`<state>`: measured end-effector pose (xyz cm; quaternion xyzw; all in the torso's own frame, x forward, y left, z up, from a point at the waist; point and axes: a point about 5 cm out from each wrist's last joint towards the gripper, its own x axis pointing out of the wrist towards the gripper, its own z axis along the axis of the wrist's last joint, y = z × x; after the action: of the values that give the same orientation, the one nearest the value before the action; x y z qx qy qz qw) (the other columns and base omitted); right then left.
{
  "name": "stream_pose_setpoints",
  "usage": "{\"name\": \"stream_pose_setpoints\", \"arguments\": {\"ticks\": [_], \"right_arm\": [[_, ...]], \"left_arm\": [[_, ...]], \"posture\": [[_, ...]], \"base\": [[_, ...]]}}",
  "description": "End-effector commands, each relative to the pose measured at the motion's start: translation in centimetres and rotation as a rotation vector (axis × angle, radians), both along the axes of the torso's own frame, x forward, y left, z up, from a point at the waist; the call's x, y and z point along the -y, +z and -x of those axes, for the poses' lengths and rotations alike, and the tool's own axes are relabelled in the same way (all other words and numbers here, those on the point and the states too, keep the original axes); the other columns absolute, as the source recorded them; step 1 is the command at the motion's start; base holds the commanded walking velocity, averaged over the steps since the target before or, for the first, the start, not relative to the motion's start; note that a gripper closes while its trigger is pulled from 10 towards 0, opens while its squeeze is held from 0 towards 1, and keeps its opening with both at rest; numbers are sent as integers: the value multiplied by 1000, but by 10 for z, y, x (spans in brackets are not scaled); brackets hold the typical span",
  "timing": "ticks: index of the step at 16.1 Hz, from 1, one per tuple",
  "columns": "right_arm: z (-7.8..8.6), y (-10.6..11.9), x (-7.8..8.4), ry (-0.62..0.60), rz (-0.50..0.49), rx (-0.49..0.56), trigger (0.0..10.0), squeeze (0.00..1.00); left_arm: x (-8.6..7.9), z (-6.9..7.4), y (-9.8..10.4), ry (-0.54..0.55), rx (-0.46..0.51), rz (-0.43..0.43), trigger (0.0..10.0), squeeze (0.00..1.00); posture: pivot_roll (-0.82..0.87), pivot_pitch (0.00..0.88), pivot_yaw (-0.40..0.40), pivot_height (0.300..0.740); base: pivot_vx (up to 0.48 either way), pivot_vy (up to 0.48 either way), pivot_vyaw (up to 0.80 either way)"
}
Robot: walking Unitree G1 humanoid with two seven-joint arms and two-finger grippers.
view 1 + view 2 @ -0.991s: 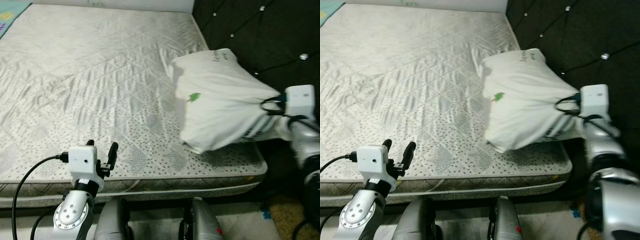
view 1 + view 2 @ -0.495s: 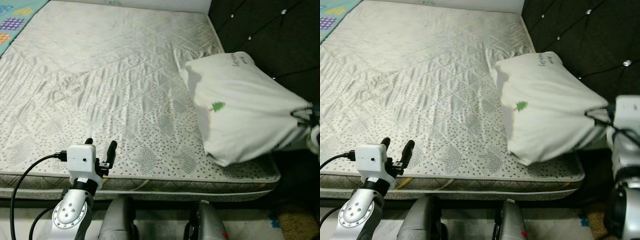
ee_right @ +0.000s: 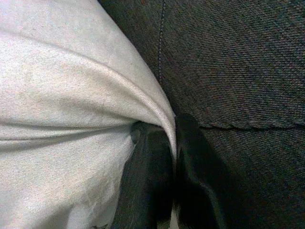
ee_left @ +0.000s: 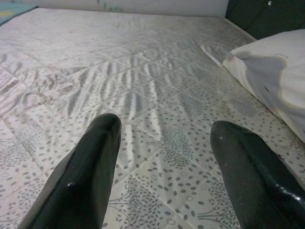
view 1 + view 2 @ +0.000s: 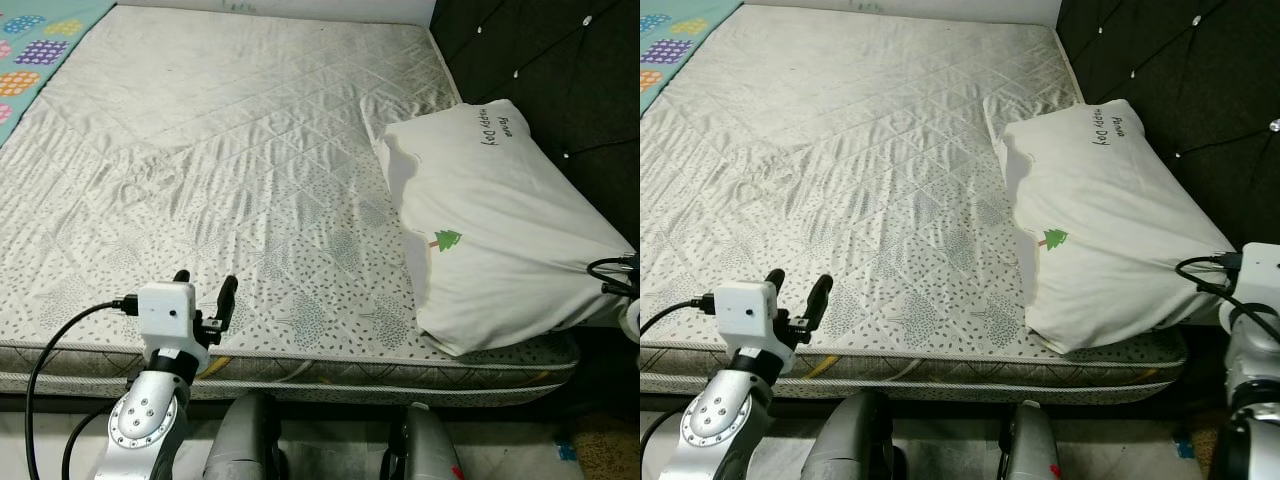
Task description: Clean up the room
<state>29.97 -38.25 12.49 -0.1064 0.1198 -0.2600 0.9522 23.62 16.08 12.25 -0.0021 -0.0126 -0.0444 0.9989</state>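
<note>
So my right claw (image 3: 174, 157) is pinched tight on a corner fold of the white pillow (image 5: 495, 230), and the cloth bunches up right between my fingers. The pillow lies on the mattress (image 5: 220, 160) just ahead of that claw, its long side against the dark tufted headboard (image 5: 560, 70) and its near end at the mattress edge.

I reckon it handles soft and light: lots of slack cover, so a corner pinch mostly grabs fabric and the stuffing sags away from it. If I need it to travel flat I'd take a deeper bite at the corner seam, or bring the other claw in under the belly. Nothing fragile here, and it won't slip much on quilted cloth.

My left claw (image 5: 203, 298) is spread wide and holds nothing, hovering over the near edge of the mattress, well apart from the pillow. Ahead of it is wrinkled, quilted, leaf-printed fabric. Beyond the far corner a patterned teal mat (image 5: 40, 40) peeks in.
</note>
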Motion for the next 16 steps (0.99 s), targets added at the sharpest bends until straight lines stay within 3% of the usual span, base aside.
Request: {"name": "stream_pose_setpoints", "arguments": {"ticks": [1,3,4,5,7,9,10,16], "right_arm": [[4,13,11,-66,27,82,0,0],[-4,4,-4,-26,16,47,0,0],[-11,-1,-16,10,9,30,7451,0],[-15,-3,-24,35,2,32,10000,0],[-28,-11,-52,100,3,18,10000,0],[-32,-15,-62,115,-26,21,10000,0],[-36,-16,-72,154,-50,31,10000,1000],[-49,-2,-84,180,10,61,10000,1000]], "left_arm": [[2,1,-4,-13,-19,4,10000,0],[4,3,-6,-12,-22,6,10000,0],[5,3,-6,-13,-24,8,10000,0],[5,2,-6,-13,-23,9,10000,0],[6,3,-6,-7,-22,12,10000,0],[6,4,-6,-6,-22,13,10000,0],[6,5,-6,-5,-22,14,10000,0],[6,4,-5,1,-18,18,10000,0]], "posture": [[70,133,-34,626],[69,132,-36,626],[68,133,-43,626],[69,133,-45,626],[74,134,-53,626],[76,136,-57,626],[80,137,-59,626],[82,137,-59,626]], "base": [[0,0,0],[0,0,0],[0,0,0],[0,0,0],[0,0,0],[0,0,0],[0,0,0],[0,0,0]]}}
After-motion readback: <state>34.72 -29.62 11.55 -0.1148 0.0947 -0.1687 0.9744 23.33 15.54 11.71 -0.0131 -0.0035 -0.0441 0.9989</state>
